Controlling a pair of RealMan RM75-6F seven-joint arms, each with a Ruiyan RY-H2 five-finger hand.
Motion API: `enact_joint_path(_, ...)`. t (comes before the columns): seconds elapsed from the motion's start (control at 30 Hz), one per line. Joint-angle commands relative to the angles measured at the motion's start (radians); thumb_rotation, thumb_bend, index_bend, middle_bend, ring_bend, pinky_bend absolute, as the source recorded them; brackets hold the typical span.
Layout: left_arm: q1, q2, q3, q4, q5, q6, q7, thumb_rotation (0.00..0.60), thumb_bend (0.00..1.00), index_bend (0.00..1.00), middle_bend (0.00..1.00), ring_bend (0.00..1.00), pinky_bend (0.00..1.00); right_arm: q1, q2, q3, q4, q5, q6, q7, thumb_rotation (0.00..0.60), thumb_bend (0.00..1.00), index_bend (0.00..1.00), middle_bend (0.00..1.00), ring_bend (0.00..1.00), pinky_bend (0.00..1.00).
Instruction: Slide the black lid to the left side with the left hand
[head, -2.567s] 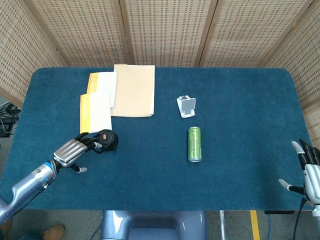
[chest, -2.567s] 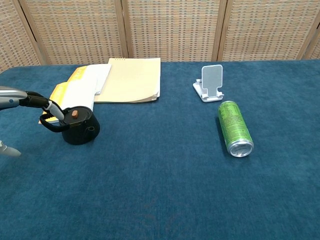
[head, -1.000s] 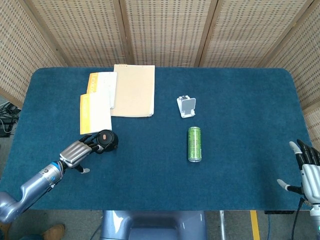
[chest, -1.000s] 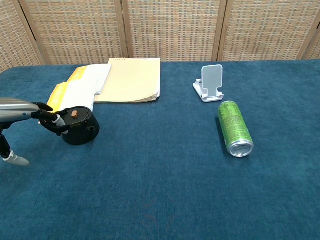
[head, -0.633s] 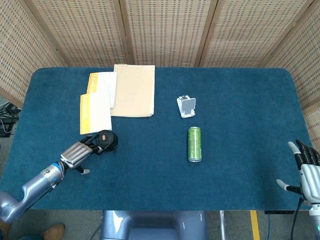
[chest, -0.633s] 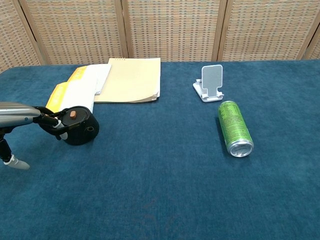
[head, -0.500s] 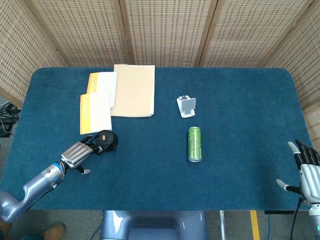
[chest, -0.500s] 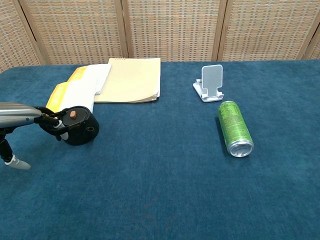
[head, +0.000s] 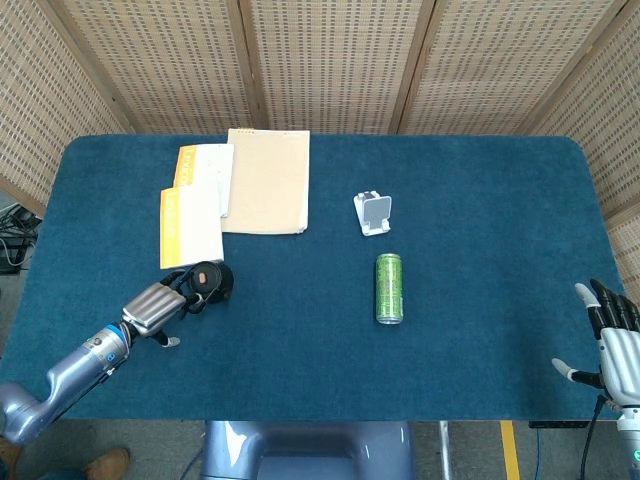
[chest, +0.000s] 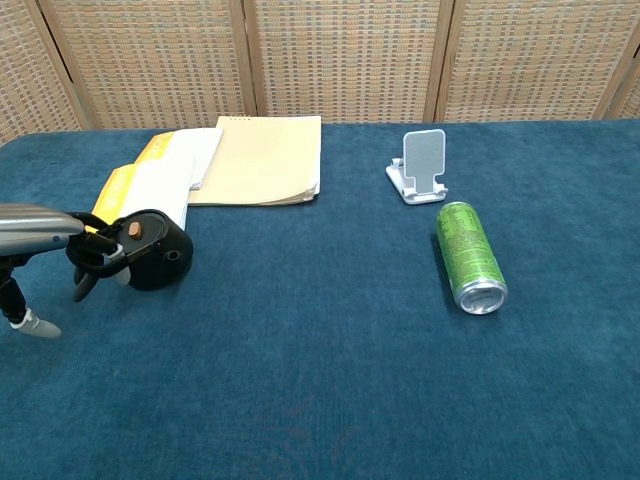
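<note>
The black lid (head: 209, 281) (chest: 152, 251), round with a small orange knob on top, lies on the blue table (head: 330, 370) just below the yellow-edged booklets. It leans toward the left. My left hand (head: 156, 303) (chest: 84, 258) reaches in from the lower left, and its dark fingers (chest: 92, 262) curl into the lid's loop on its left side. My right hand (head: 612, 340) hangs at the table's right edge with fingers spread and nothing in it; only the head view shows it.
Two yellow-edged booklets (head: 192, 207) and a tan folder (head: 267, 181) lie behind the lid. A white phone stand (head: 373, 212) and a green can (head: 388, 288) on its side sit at mid-table. Bare blue cloth lies to the lid's left.
The lid has shifted slightly left and tipped toward my left hand, whose fingers have curled further into its loop. The right hand has barely moved.
</note>
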Motion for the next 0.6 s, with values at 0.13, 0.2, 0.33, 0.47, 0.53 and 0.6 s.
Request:
enact_joint_path(0.13, 0.005, 0.005, -0.004, 0.0, -0.008, 0.005, 0.009, 0.6, 0.19, 0.76, 0.7, 0.51, 0.0, -0.002, 0.002, 0.0, -0.001, -0.002, 0.004, 0.004, 0.6, 0.0, 0.0, 0.0, 0.0, 0.0)
enact_joint_path(0.2, 0.008, 0.006, -0.005, 0.001, -0.01, 0.009, 0.016, 0.6, 0.19, 0.81, 0.72, 0.52, 0.0, -0.002, 0.003, 0.0, -0.001, -0.003, 0.004, 0.006, 0.6, 0.0, 0.0, 0.0, 0.0, 0.0)
enact_joint_path(0.33, 0.012, 0.011, -0.008, -0.002, -0.012, 0.019, 0.019, 0.6, 0.19, 0.88, 0.75, 0.53, 0.0, -0.003, 0.005, -0.001, -0.002, -0.005, 0.007, 0.008, 0.6, 0.0, 0.0, 0.0, 0.0, 0.0)
enact_joint_path(0.47, 0.016, 0.015, -0.011, -0.004, -0.013, 0.028, 0.021, 0.6, 0.19, 0.96, 0.79, 0.56, 0.0, -0.004, 0.005, -0.001, -0.003, -0.007, 0.008, 0.009, 0.6, 0.0, 0.0, 0.0, 0.0, 0.0)
enact_joint_path(0.53, 0.021, 0.016, -0.014, -0.002, -0.013, 0.039, 0.021, 0.6, 0.19, 0.99, 0.82, 0.57, 0.0, -0.004, 0.006, -0.001, -0.003, -0.007, 0.01, 0.01, 0.6, 0.0, 0.0, 0.0, 0.0, 0.0)
enact_joint_path(0.6, 0.024, 0.015, -0.016, 0.0, -0.011, 0.048, 0.018, 0.6, 0.19, 1.0, 0.86, 0.59, 0.0, -0.005, 0.006, 0.0, -0.003, -0.006, 0.01, 0.011, 0.6, 0.0, 0.0, 0.0, 0.0, 0.0)
